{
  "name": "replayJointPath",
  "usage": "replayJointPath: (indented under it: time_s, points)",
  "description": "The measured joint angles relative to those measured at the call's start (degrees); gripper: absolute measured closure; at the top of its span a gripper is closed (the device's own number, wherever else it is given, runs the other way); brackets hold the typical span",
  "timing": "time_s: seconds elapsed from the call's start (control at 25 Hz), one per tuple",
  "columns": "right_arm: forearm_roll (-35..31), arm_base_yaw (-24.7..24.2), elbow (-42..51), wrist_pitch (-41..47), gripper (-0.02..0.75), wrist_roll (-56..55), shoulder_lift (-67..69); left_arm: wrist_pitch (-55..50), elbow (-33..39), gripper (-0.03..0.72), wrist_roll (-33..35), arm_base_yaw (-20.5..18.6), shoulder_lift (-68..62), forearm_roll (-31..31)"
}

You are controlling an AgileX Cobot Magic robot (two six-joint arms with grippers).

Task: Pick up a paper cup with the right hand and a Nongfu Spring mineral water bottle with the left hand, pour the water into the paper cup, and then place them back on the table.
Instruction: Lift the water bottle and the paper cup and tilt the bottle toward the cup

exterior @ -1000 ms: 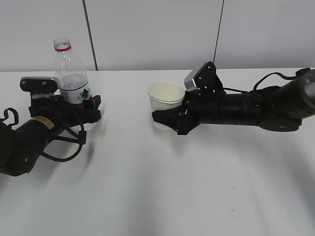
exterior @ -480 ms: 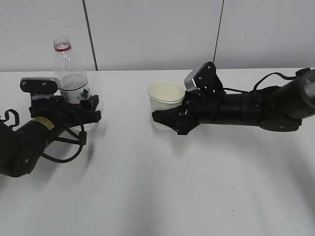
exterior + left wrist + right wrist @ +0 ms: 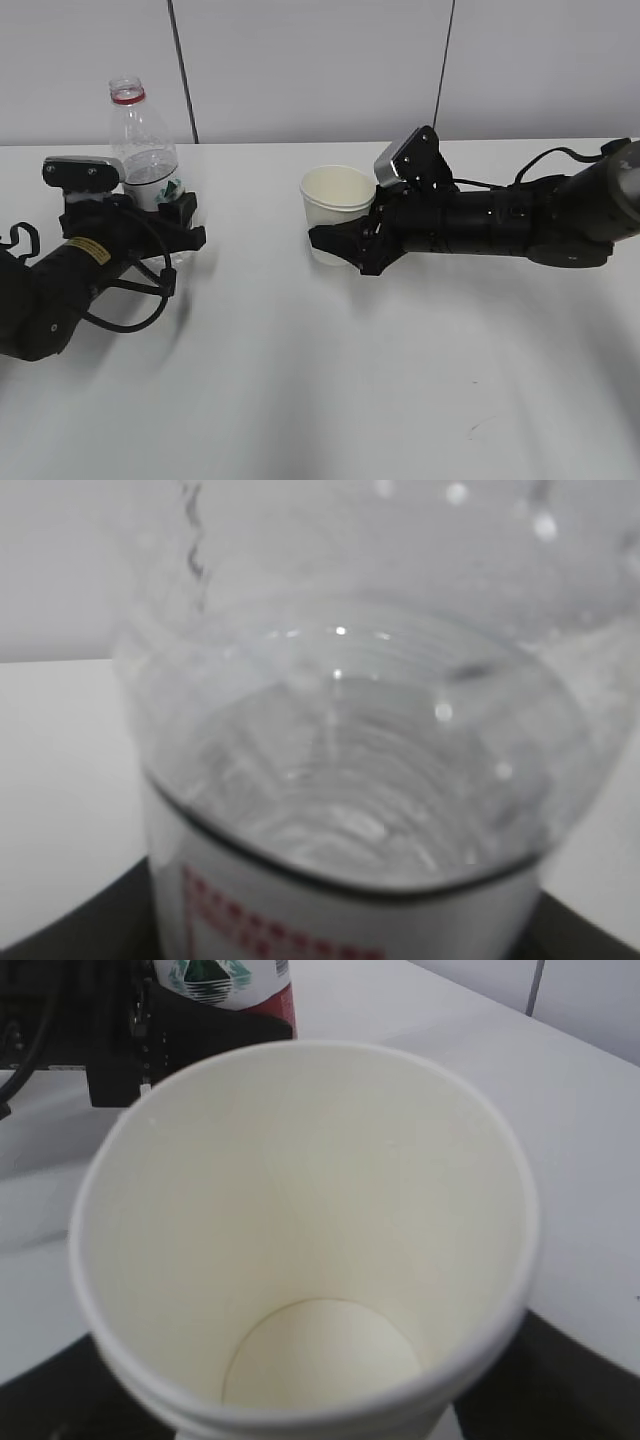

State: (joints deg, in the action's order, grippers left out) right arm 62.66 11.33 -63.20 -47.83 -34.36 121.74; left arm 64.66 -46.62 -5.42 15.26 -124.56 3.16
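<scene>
On the white counter [image 3: 320, 400], both arms lie low and each claw hides the lower part of what it grips. At left, the left claw [image 3: 165, 225] is closed round the Nongfu Spring bottle [image 3: 145, 150], covering most of its label; the left wrist view shows only blurred clear ribbed plastic, water, and a cut-off label edge. At centre, the right claw [image 3: 345, 245] clasps the tapered, rolled-rim paper cup [image 3: 337, 200] (empty inside, smooth and cream). Whether either base touches the counter cannot be told.
</scene>
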Motion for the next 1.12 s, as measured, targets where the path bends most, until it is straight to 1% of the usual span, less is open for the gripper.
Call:
replayJointPath:
  time_s: [0.16,0.24,0.4,0.52,0.76,0.96,1.12]
  points:
    - [0.47,0.0,0.0,0.0,0.216,0.0,0.0,0.0,0.0,0.309,-0.01,0.0,0.0,0.48]
    - [1.17,0.0,0.0,0.0,0.216,-0.1,0.0,-0.09,0.0,0.309,0.32,-0.05,0.14,2.02]
    - [1.98,0.0,0.0,-0.44,0.216,-0.46,0.0,-1.55,-0.54,0.309,3.57,-0.41,0.99,5.82]
    - [2.15,0.0,0.0,-1.87,0.216,-0.68,0.0,-2.19,-3.4,0.309,4.71,-2.15,1.16,11.15]
    - [3.63,0.0,0.0,-3.96,0.216,-0.67,0.0,-4.49,-11.36,0.309,6.46,-5.64,1.21,18.87]
    - [4.95,0.0,0.0,-6.02,0.216,-0.79,0.0,-7.25,-16.53,0.311,9.83,-5.95,1.21,26.56]
    - [6.7,0.0,0.0,-6.62,0.216,-0.79,0.0,-7.42,-18.03,0.311,12.09,-5.95,1.21,29.3]
